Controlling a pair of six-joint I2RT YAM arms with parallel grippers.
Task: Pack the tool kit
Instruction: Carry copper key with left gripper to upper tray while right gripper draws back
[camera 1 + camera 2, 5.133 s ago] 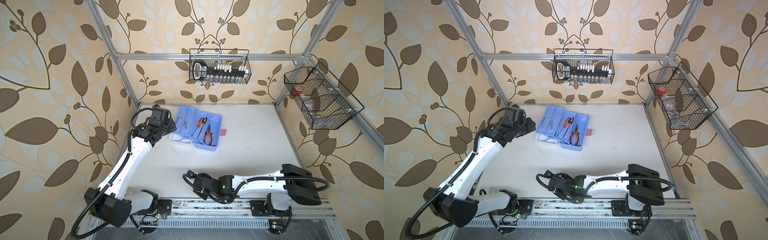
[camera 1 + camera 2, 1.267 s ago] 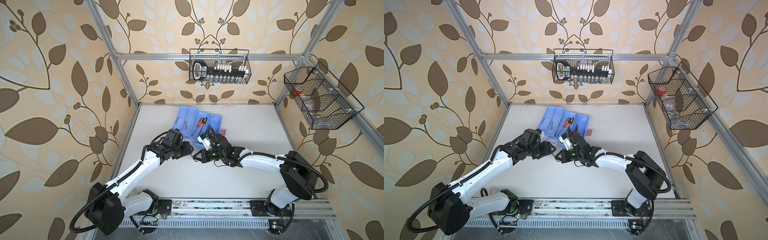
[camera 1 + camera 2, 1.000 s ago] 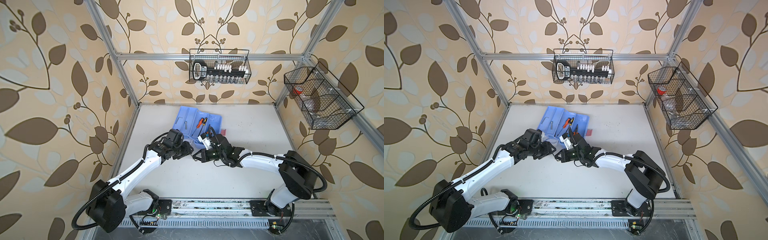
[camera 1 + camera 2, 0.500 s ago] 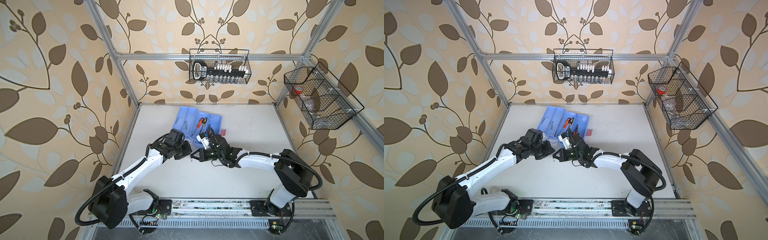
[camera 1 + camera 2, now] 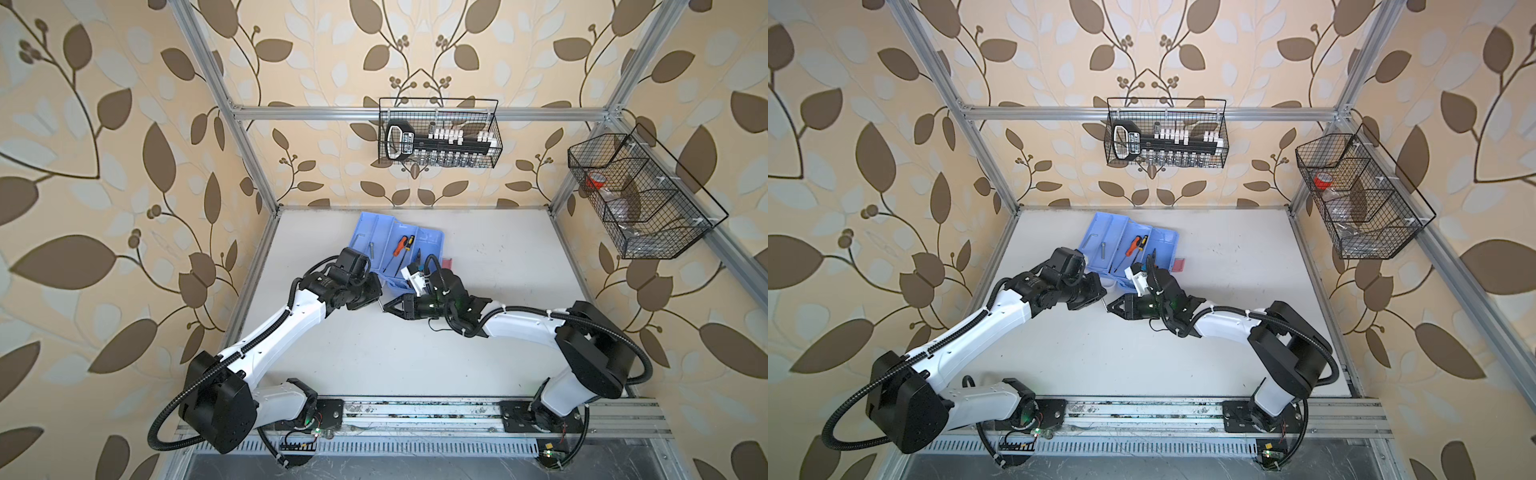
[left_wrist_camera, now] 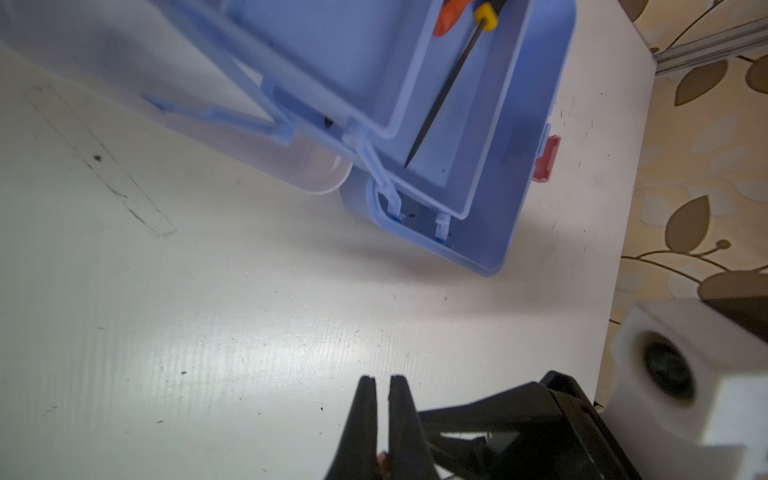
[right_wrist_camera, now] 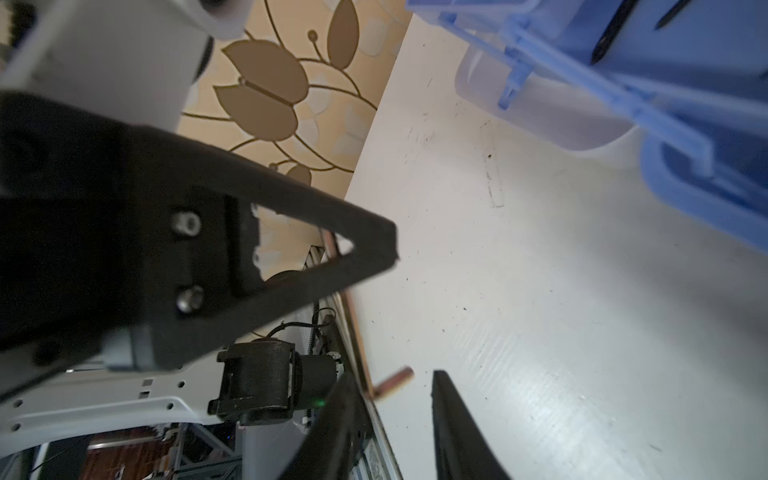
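Light blue plastic tool kit lies open; left gripper jaws pinch a thin metal hex key; right gripper jaws stand parted, empty.

Pair of arms, left arm and right arm: white shells, black joints. Black ribbed cables looped at the shoulders. Fingers were black, tapered, hollowed triangles, one showing two silver screws.
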